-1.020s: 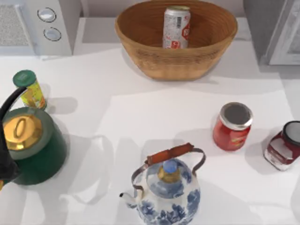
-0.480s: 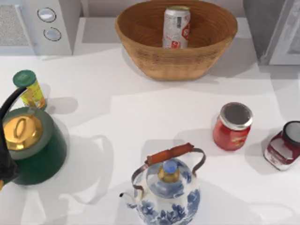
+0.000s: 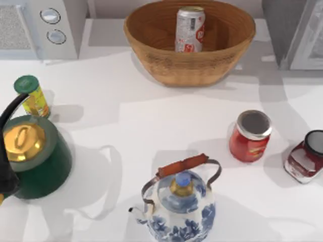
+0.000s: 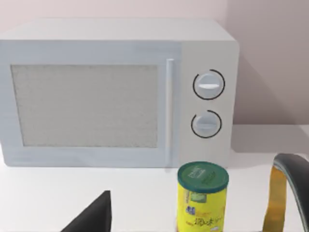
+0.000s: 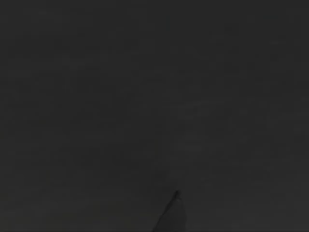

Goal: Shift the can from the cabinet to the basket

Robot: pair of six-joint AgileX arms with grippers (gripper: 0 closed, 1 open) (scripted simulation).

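The silver-white can [image 3: 190, 29] with red marks stands upright inside the wicker basket [image 3: 186, 68] at the back middle of the table. No gripper touches it. The grey cabinet [image 3: 280, 25] with its white-framed door [image 3: 309, 45] sits at the back right corner. A dark part of my left gripper [image 4: 94, 215] shows at the edge of the left wrist view, facing the white microwave [image 4: 111, 92] at the back left. The right wrist view is dark.
A red jar [image 3: 250, 136] with a silver lid and a second jar [image 3: 307, 157] stand at the right. A blue-and-white teapot [image 3: 179, 201] sits front middle. At the left stand a green kettle [image 3: 33, 156] and a yellow canister [image 3: 31, 96].
The can, basket and other table objects have stayed put. Only the shadows on the table near the cabinet at the right have shifted.
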